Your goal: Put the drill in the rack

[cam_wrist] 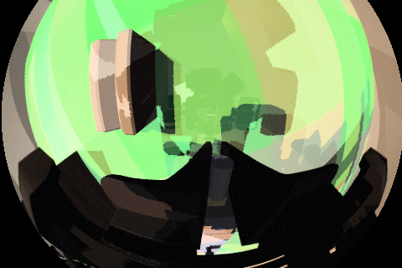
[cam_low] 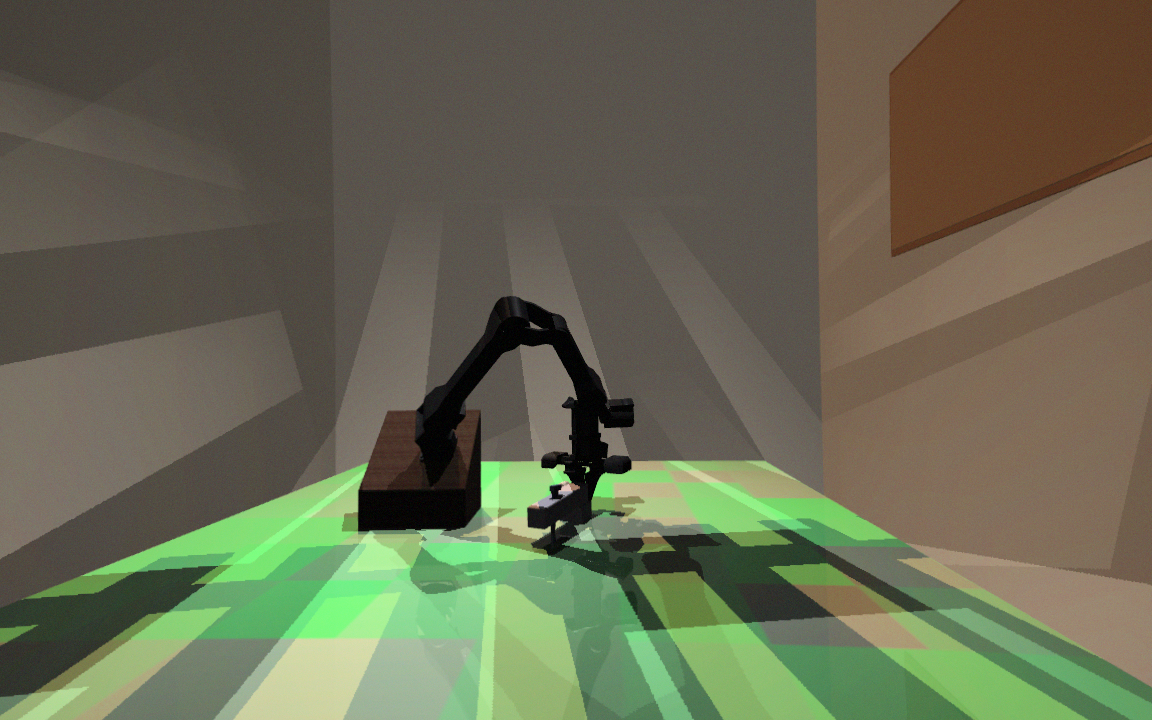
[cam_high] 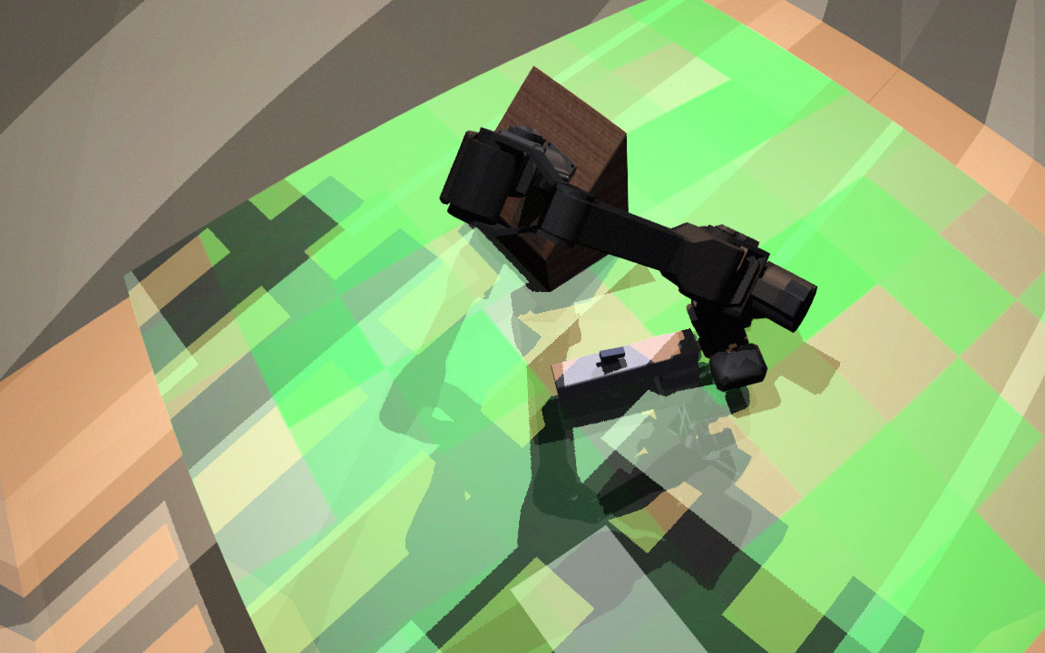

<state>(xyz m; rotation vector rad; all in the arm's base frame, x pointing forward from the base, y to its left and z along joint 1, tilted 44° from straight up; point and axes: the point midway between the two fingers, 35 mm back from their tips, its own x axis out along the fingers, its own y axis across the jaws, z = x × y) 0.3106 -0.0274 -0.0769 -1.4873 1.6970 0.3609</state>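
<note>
A long grey box [cam_high: 623, 375] [cam_low: 549, 512] stands on the table with its dark end towards my gripper. A small dark key [cam_high: 611, 355] sits on its top; I cannot tell if it is pressed in. My gripper [cam_low: 591, 494] [cam_wrist: 215, 146] points down at the box's dark end. Its fingers are nearly together. The drill [cam_wrist: 220, 173], a dark grey cylinder, shows between them in the wrist view, so the gripper is shut on it. The top and exterior views hide the drill. A tan and black block [cam_wrist: 126, 84], at the left in the wrist view, looks like the rack.
A dark wooden block [cam_high: 583, 121] [cam_low: 401, 447] carries the arm's base, to the left of the grey box in the exterior view. The arm arches over the table [cam_high: 900, 503] and hides part of it. Strong patches of light and shadow cross the patterned surface.
</note>
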